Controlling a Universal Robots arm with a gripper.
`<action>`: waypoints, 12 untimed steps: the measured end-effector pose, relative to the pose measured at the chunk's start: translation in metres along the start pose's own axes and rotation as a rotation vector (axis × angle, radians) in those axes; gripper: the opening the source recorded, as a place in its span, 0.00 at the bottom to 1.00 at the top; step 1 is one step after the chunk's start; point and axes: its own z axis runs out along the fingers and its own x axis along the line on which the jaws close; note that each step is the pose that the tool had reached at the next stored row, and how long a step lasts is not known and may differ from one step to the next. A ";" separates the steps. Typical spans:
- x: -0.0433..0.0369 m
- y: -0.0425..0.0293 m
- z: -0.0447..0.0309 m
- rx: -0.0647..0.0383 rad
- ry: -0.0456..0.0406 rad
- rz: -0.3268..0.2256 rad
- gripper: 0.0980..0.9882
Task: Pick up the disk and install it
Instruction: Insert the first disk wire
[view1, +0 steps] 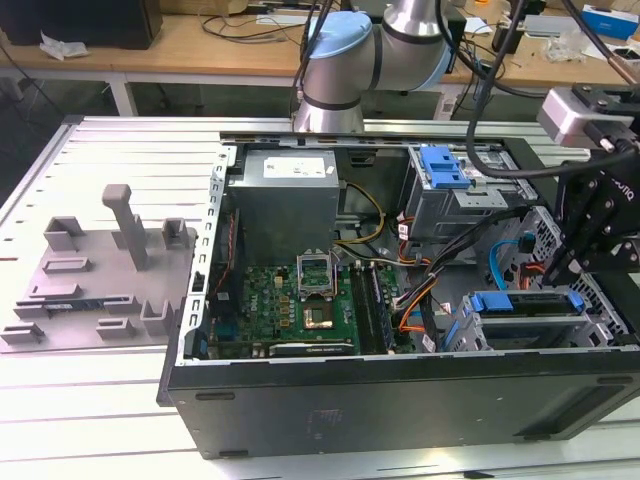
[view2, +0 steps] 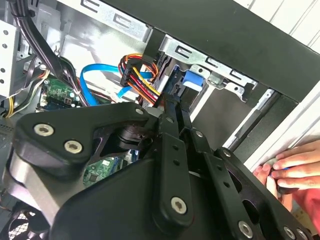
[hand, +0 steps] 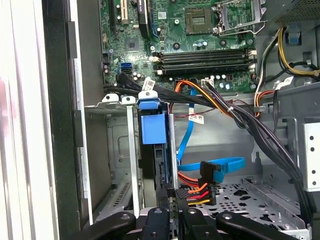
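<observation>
The disk (hand: 153, 129) stands on edge in the lower drive cage (hand: 112, 150) of the open computer case, its blue carrier bracket (view2: 193, 81) on the edge away from my gripper. In the exterior view the disk (view1: 522, 302) shows as a blue strip along the cage top, near the case's front right corner. My gripper (hand: 171, 216) reaches down into the case at the disk's cable end. Its fingers (view2: 169, 131) sit close together on either side of the thin edge and look shut on it. A bundle of orange, red and yellow wires (hand: 196, 189) ends right beside the fingertips.
A blue data cable (hand: 215, 166) and thick black cable bundles (hand: 250, 125) cross the case floor next to the cage. A second cage with a blue bracket (view1: 444, 166) sits at the back. A person's hands hold a small object beside the case. A grey fixture (view1: 110, 265) lies at the exterior view's left.
</observation>
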 end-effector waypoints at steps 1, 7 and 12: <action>0.0006 0.0000 0.0016 0.000 0.0002 0.000 0.08; 0.0013 -0.0001 0.0072 0.000 0.0001 0.000 0.08; 0.0018 -0.0001 0.0093 0.000 0.0001 0.000 0.08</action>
